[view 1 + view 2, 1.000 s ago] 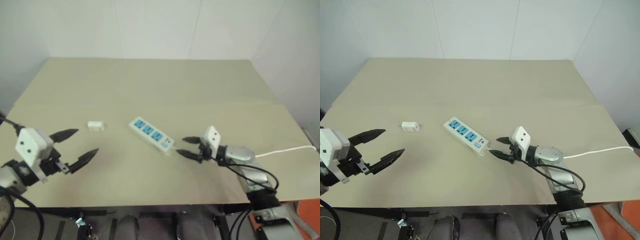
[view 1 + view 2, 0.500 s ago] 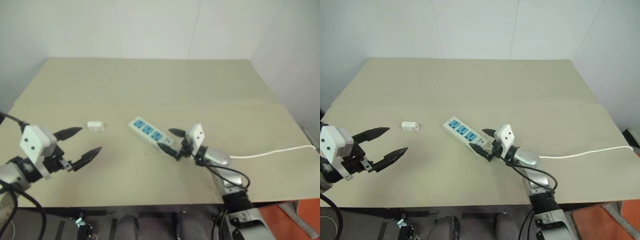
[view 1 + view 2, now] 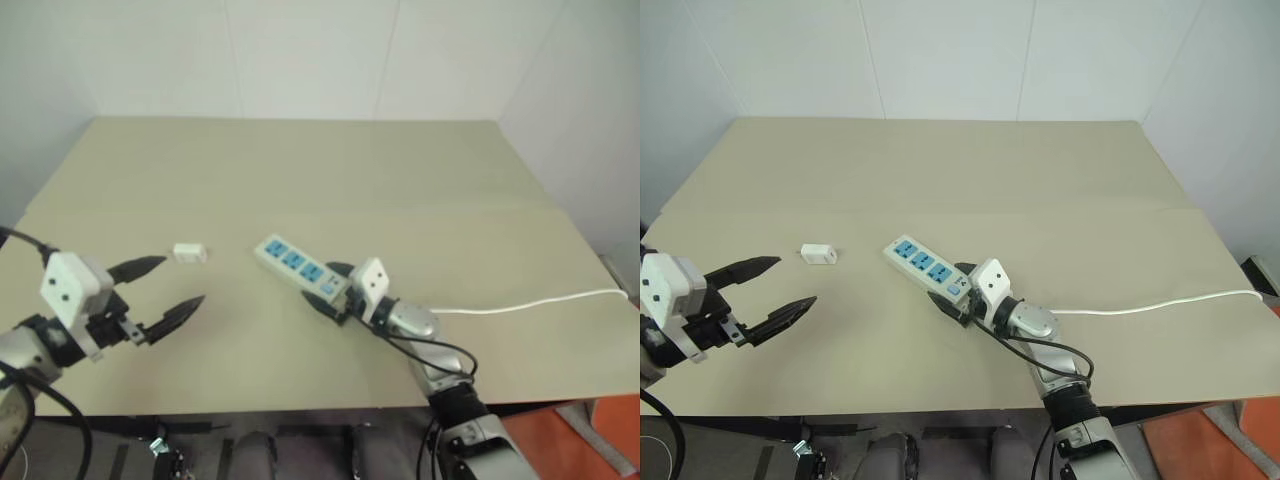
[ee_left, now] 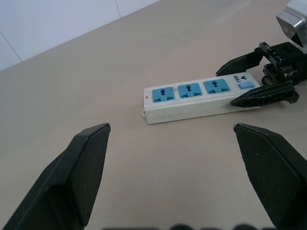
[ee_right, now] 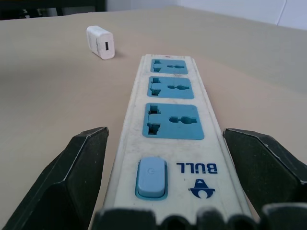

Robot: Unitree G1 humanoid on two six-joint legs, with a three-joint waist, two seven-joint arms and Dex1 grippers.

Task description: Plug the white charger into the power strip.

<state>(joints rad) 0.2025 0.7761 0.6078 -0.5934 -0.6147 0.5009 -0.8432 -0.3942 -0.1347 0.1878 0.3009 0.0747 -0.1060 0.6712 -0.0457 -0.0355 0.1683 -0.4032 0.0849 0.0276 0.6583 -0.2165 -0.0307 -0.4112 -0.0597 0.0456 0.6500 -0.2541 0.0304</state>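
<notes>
As the right gripper (image 3: 952,293) slid left along the table, its spread fingers came to straddle the switch end of the strip (image 3: 923,267), bracing it. The charger (image 3: 818,254) lay untouched, far left, near the open, idle left gripper (image 3: 772,287).

One power strip (image 3: 928,271) lies on the surface (image 3: 940,170), and it carries three blue sockets in a row plus one blue switch button at its cord end. One thin white cord (image 3: 1160,303) runs from that end toward the right edge of the surface. One white charger (image 3: 819,254) lies apart from the strip, a single small block. Two grippers are in view: one left gripper (image 3: 780,290) and one right gripper (image 3: 952,288), each with two black pointed fingers, four fingers in all. The surface itself is one tan sheet with one straight seam across it.
</notes>
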